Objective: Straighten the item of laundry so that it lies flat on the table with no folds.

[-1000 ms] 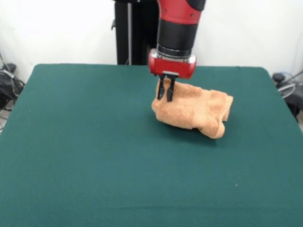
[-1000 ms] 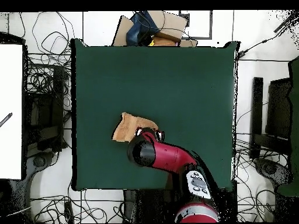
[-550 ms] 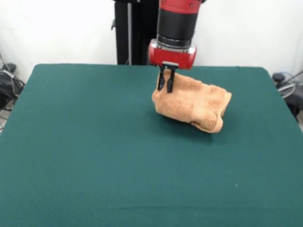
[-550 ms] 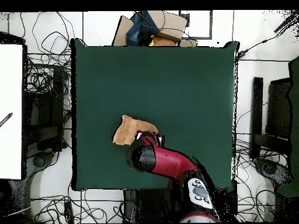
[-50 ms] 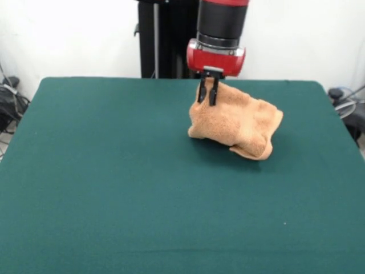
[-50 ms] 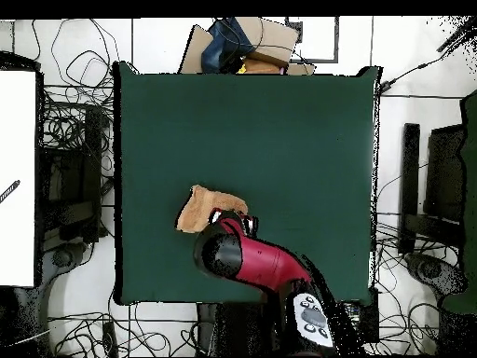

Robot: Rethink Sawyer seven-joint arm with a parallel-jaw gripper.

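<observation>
One towel, pinched at a raised corner

One item of laundry on my screen: a small orange-tan terry towel (image 5: 236, 125), bunched and folded over on itself, with a woven band showing along its lower folds. In the front view it is right of centre over the far half of the table (image 5: 114, 188); most of its bulk hangs off the cloth, and its lower right edge curls under.

One gripper (image 5: 207, 94): two black fingers (image 5: 201, 93) drawn close together, pinching the towel's upper left corner, which stands up in a peak above the rest of the heap. I read the grip as closed on the fabric, with only towel between the tips.

One arm: a red wrist collar under a black sleeve, coming straight down onto that corner.

From overhead, the towel (image 6: 207, 206) lies left of the table's middle, toward the robot's side, and the red arm's black end covers its nearer edge, hiding the gripper from this view.

One table top: dark green felt-like cloth, bare around the towel.

Cables lie on the floor around the table.
</observation>
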